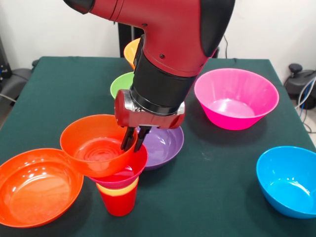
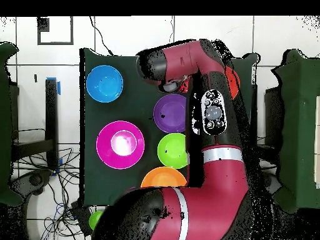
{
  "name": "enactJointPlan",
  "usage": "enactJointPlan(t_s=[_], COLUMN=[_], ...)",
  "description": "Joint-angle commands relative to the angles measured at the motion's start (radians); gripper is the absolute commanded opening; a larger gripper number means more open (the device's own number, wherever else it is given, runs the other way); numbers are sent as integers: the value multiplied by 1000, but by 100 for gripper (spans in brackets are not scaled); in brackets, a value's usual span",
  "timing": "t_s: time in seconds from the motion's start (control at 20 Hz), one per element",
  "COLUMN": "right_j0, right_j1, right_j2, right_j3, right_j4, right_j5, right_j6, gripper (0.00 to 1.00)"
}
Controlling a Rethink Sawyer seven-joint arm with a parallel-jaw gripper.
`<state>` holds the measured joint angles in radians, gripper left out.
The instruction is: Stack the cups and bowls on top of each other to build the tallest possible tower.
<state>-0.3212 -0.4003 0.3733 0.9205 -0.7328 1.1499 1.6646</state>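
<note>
The tower (image 1: 118, 190) stands near the front left of the table. A red cup (image 1: 118, 203) is its base, with a yellow cup rim (image 1: 118, 189) just above it. A crimson bowl (image 1: 137, 165) sits higher up. On top sits an orange bowl (image 1: 96, 145), tilted and shifted to the left. My gripper (image 1: 136, 139) comes down on that bowl's right rim, its dark fingers pinched on the rim. In the overhead view the arm hides the tower and the gripper.
Loose bowls lie around the tower: a large orange-red one (image 1: 37, 185) at the left, purple (image 1: 165, 144) behind, green (image 1: 120, 84), light orange (image 1: 130, 50), magenta-pink (image 1: 236, 98) and blue (image 1: 289, 180). Overhead shows blue (image 2: 105, 83), magenta-pink (image 2: 120, 144), purple (image 2: 169, 112) and green (image 2: 172, 150).
</note>
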Motion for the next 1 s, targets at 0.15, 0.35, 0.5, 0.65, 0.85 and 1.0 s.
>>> enactJointPlan(t_s=[0.15,0.35,0.5,0.65,0.85,1.0], right_j0=[29,30,32,38,41,41], right_j1=[-7,-5,-4,5,6,5], right_j2=[-6,-6,-8,-7,-10,-12], right_j3=[20,15,14,1,2,5], right_j4=[-28,-23,-23,-25,-23,-20], right_j5=[19,24,32,42,48,48], right_j6=[-151,-147,-146,-145,-139,-134], gripper=[0,0,0,0,0,0])
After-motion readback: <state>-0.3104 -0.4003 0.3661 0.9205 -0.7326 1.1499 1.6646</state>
